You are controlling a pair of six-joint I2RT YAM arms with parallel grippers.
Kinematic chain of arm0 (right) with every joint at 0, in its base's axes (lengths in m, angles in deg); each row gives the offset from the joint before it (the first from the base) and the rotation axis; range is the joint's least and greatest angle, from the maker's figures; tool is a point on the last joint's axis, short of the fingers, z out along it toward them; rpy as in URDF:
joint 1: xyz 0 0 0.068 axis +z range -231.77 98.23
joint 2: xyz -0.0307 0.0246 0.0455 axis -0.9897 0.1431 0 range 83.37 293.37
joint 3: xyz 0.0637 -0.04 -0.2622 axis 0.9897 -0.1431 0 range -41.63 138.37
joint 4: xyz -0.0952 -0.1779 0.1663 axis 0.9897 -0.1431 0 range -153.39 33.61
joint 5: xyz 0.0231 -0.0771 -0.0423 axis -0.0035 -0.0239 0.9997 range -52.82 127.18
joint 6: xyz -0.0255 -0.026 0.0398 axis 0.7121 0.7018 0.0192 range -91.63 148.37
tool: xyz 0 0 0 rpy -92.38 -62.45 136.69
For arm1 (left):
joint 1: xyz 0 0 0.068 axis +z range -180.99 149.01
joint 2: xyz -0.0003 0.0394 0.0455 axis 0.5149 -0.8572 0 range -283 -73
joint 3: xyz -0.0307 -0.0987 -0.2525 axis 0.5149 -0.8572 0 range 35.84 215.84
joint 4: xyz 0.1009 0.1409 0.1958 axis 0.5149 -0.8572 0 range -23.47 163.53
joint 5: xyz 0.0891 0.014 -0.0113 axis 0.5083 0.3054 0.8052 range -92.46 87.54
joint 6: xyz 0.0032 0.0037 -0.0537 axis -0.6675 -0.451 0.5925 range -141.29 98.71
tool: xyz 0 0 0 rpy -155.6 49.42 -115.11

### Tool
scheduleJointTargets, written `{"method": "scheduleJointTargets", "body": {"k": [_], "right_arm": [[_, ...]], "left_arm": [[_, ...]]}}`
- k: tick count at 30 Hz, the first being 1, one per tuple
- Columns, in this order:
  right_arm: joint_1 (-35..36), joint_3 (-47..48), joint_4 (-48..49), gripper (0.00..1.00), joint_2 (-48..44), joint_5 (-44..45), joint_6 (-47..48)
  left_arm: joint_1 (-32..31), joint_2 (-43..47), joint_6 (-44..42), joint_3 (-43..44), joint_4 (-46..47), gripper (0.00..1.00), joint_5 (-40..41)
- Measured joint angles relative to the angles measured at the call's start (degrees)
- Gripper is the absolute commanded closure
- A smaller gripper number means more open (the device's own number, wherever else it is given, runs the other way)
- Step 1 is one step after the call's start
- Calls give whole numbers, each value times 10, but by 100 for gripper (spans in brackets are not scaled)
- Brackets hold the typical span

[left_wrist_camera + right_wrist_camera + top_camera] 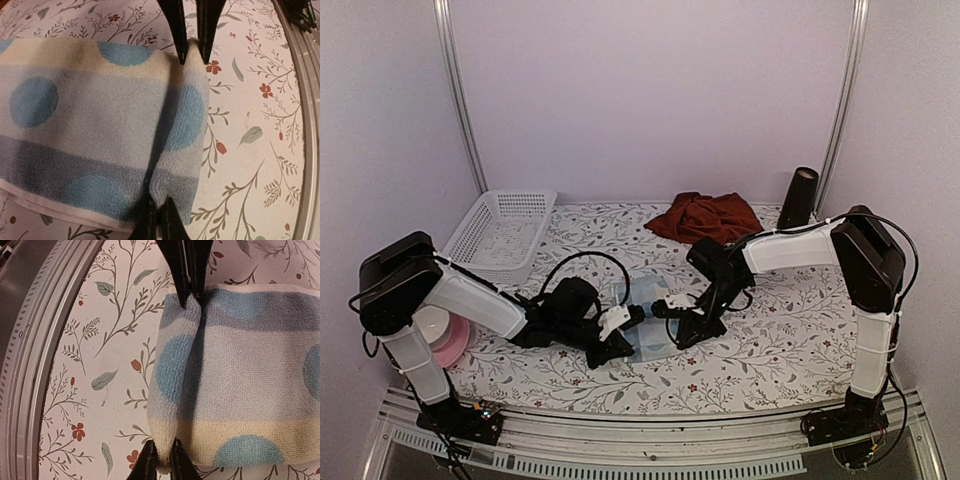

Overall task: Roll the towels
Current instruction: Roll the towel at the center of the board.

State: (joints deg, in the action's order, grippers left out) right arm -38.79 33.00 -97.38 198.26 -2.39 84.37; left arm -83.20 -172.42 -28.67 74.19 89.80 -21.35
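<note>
Left gripper (623, 320), right gripper (672, 301): squeezed tight on soft blue-spotted towel (100, 125)
Behind: dark red cloth towel (706, 215), white basket (500, 232)
Half hidden: pink dish (455, 345)

High rear view; two close wrist views share the towel (100, 125).

surface: floral table (790, 330) | on it: pastel towel (650, 342), maroon towel (705, 215), white basket (500, 235)

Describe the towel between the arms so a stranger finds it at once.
On the flowered table, near its front edge, between the left arm and the right arm, lies a pale blue towel. Unlike the plain dark red towel at the back, it has round blue spots.
</note>
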Motion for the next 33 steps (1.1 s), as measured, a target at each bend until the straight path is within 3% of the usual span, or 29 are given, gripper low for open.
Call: {"method": "scheduleJointTargets", "body": {"k": [31,33], "right_arm": [[-22,15,79,96,28,45,-113],[-22,17,79,96,31,49,-116]], "left_arm": [[3,1,5,20,-36,100,56],[3,-3,5,25,-41,93,61]]}}
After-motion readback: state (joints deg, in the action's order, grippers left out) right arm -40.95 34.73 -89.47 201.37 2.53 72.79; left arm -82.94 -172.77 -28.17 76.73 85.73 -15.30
